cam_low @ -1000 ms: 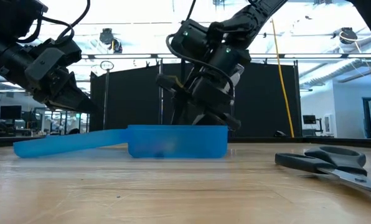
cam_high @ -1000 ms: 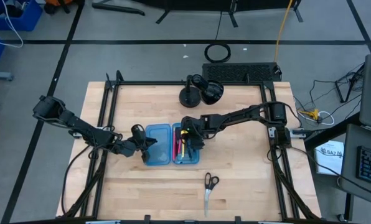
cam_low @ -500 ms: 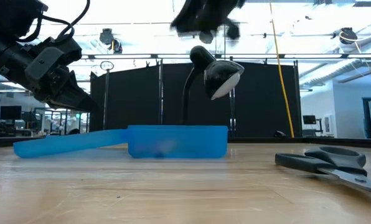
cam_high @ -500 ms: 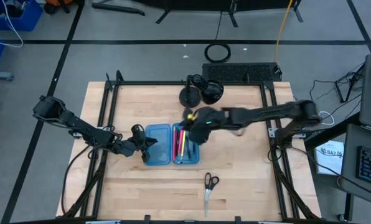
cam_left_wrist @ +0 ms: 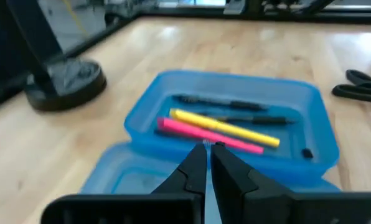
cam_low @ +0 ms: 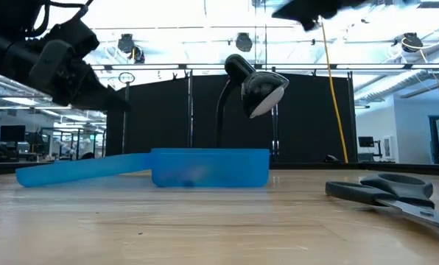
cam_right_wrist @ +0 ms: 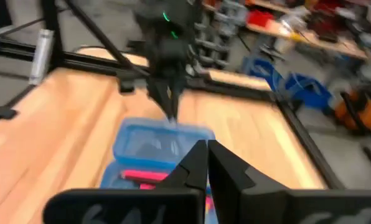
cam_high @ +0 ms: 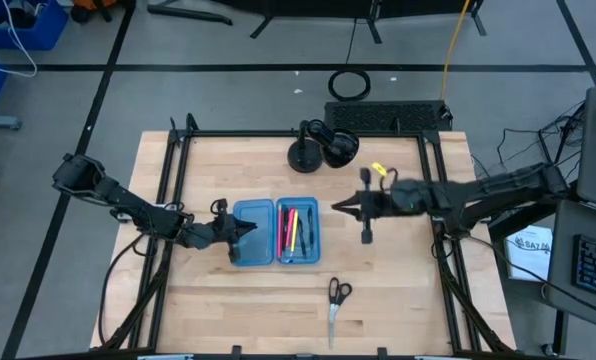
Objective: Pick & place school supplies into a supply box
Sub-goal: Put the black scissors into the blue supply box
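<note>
Now my right hand (cam_high: 341, 208), shut and empty, hovers beside the translucent blue plastic box (cam_high: 277, 232); I'd reopen it above the black-handled scissors (cam_high: 335, 303) near the bench's front edge.

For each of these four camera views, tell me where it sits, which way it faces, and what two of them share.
High view: overhead, straight down; both arms, left pincer, right pincer, supply box, scissors.
Low view: table height, level across; box, desk lamp, left arm.
Left wrist view: behind its shut pincer, facing pens.
Right wrist view: behind its shut pincer, facing the left arm.
Shared: all show the box.
</note>
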Controlling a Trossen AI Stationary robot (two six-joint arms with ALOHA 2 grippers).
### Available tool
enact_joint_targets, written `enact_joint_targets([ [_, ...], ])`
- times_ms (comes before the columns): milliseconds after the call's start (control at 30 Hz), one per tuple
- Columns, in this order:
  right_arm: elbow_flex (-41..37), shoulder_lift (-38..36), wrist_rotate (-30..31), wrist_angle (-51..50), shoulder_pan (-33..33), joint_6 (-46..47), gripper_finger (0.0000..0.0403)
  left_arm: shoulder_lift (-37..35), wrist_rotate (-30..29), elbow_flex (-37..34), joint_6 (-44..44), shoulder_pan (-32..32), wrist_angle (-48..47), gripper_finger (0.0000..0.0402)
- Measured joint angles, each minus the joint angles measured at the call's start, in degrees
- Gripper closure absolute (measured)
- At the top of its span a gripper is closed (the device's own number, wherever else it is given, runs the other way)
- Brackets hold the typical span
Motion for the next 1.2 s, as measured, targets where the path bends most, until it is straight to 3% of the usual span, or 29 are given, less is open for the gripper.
enact_joint_targets([
  [300, -20.4, -2.3, 12.6, 16.9, 11.7, 16.1, 0.0402, 0.0, 0.0, 0.0, 3.6, 0.0, 8.3, 0.0376],
  [533, -32.0, 1.3, 19.3, 39.1, 18.3, 25.0, 0.0402, 0.0, 0.1, 0.0, 3.6, 0.0, 10.0, 0.0376],
  [767, -32.9, 5.6, 26.7, 43.0, 21.8, 29.5, 0.0402, 0.0, -0.1, 0.0, 1.3, 0.1, 7.8, 0.0376],
  [1100, -32.2, 6.4, 27.0, 41.4, 22.6, 23.0, 0.0401, 0.0, 0.0, 0.0, 0.5, 0.0, 6.0, 0.0376],
  [1200, -32.2, 6.4, 27.0, 42.5, 22.3, 23.0, 0.0402, 0.0, 0.0, 0.0, 4.7, 0.1, 5.8, 0.0376],
])
